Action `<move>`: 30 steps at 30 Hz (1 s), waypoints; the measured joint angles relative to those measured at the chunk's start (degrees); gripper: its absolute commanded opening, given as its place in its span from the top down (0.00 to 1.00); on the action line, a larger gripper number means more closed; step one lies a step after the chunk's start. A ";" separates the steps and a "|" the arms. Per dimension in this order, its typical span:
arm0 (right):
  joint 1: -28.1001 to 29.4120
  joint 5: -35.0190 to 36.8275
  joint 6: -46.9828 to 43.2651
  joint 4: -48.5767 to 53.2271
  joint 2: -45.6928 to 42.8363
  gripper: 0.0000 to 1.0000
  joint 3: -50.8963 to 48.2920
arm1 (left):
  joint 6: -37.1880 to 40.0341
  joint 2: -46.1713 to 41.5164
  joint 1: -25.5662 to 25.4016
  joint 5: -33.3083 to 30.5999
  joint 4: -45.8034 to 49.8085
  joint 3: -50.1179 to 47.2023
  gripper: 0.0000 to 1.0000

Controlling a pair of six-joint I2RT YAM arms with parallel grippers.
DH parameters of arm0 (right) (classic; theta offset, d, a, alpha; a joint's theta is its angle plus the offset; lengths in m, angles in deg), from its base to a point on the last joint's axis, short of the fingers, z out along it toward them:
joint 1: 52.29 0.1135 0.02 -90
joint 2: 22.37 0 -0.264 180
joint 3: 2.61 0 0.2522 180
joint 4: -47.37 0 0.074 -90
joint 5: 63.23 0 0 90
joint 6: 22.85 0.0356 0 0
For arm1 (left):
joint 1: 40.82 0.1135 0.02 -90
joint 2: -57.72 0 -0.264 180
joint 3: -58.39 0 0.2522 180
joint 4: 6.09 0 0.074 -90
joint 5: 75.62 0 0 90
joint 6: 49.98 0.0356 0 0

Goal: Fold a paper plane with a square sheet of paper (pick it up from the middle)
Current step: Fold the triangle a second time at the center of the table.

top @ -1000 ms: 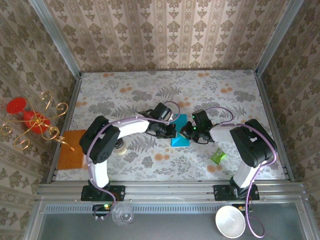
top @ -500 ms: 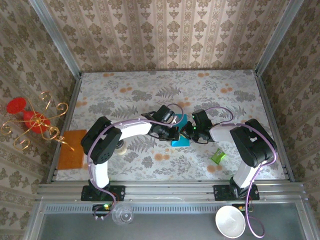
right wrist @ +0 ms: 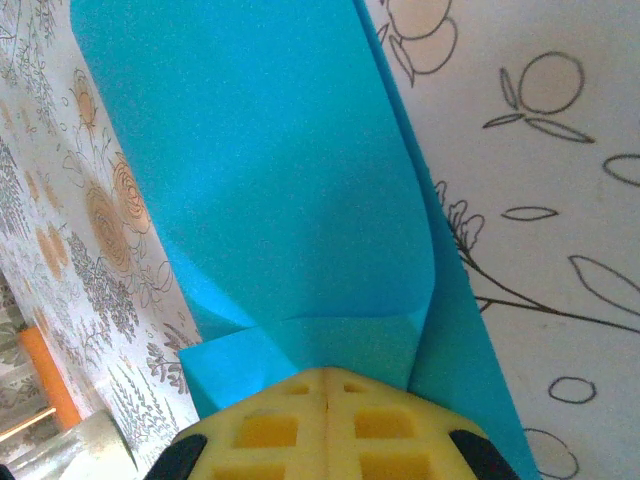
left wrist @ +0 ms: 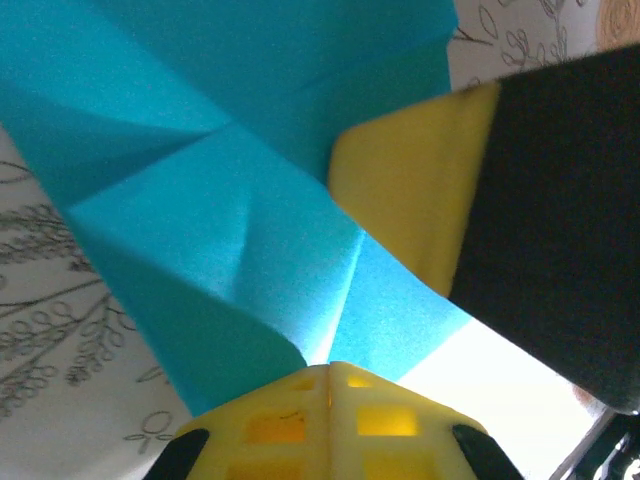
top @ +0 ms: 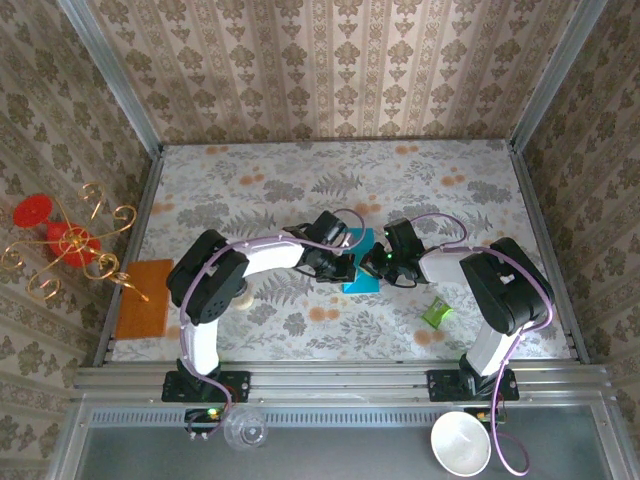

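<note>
Backdrop: a floral-print table (top: 250, 170) is boxed in by striped, patterned wallpaper walls, and both arms are bent inward toward its middle.

Paper spot: the square sheet of paper (top: 358, 282) is found right between the two sets of fingertips. It's already creased and partly folded over, so not lying flat.

Left tool: the left gripper (left wrist: 328, 368) is seen with its yellow jaws brought fully together. The teal creases run straight into the tips and the sheet (left wrist: 240, 240) is lifted toward them, so it looks clamped there. Just ahead and to one side, a yellow pad on a black body is seen, apparently the other arm's finger.

Right tool: the right gripper (right wrist: 327, 375) is closed too, tips together. A folded flap of the paper (right wrist: 280, 170) sits right at its tips and stretches away in front. Some paper is most likely pinched there.

Off to the sides: a small green wrapper (top: 436, 313) is left back behind the right gripper, near that arm's elbow. An orange mat (top: 143, 298) is parked well behind the left gripper, past its arm.
</note>
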 measured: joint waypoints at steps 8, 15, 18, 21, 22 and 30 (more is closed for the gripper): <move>0.00 -0.02 0.00 0.00 0.07 0.96 0.00 | 0.02 0.02 0.74 -0.44 0.00 -0.39 1.00; 0.00 -0.04 -0.02 -0.02 0.11 0.97 0.00 | 0.02 0.28 1.36 -0.87 -0.02 -0.94 1.00; 0.00 -0.02 -0.02 -0.02 0.11 0.96 0.00 | 0.02 0.31 1.88 -1.09 0.00 -1.09 1.00; -0.02 -0.02 -0.17 0.00 0.11 0.94 0.00 | 0.02 0.31 2.14 -1.33 0.00 -1.11 1.00; -0.07 -0.02 -0.24 0.00 0.11 0.92 0.00 | 0.02 0.31 2.21 -1.46 0.00 -1.11 1.00; -0.39 -1.66 -5.70 3.69 -1.73 0.84 0.61 | 0.02 0.61 2.25 -1.46 -0.02 -1.11 1.00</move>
